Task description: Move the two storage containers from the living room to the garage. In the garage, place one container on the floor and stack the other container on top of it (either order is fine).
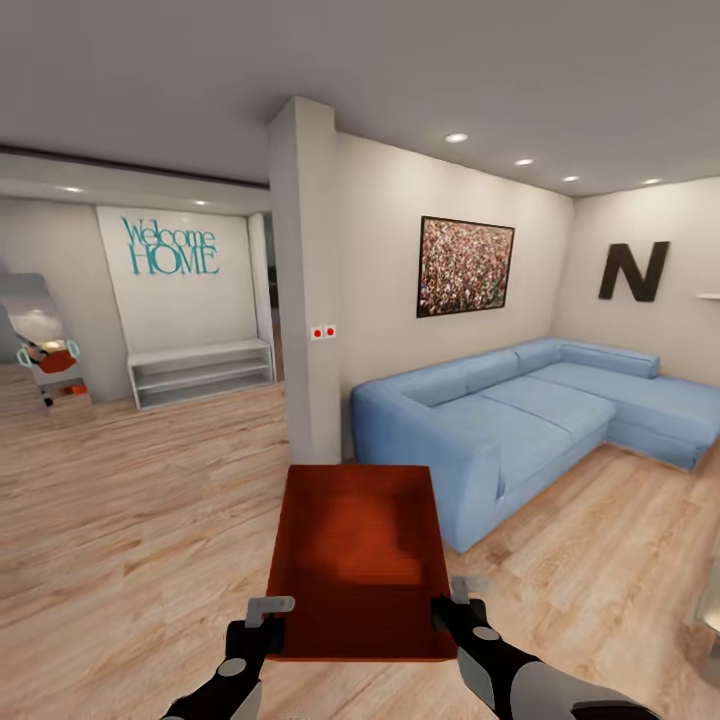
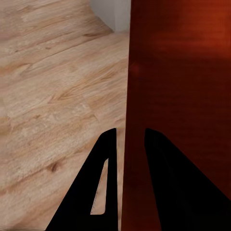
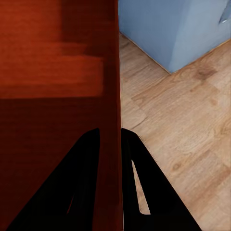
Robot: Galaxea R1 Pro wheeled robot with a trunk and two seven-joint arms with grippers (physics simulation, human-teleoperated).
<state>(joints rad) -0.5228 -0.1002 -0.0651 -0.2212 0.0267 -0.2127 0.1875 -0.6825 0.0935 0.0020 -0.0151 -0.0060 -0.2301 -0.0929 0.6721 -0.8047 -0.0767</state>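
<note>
I am in the living room, over its light wood-plank floor (image 1: 130,520). One orange-red storage container (image 1: 360,560) hangs level in front of me, open side up and empty. My left gripper (image 1: 268,608) is shut on its left wall near the close corner, and in the left wrist view the fingers (image 2: 129,131) straddle that wall (image 2: 183,96). My right gripper (image 1: 452,598) is shut on the right wall, which the right wrist view shows pinched by the gripper (image 3: 109,130) beside the bin's inside (image 3: 53,72). The garage is out of view.
A blue corner sofa (image 1: 520,410) stands close ahead on the right. A white pillar (image 1: 305,290) rises straight ahead. Left of it the plank floor runs to a white shelf bench (image 1: 200,372) and a leaning mirror (image 1: 45,350). A glass table edge (image 1: 708,610) shows at far right.
</note>
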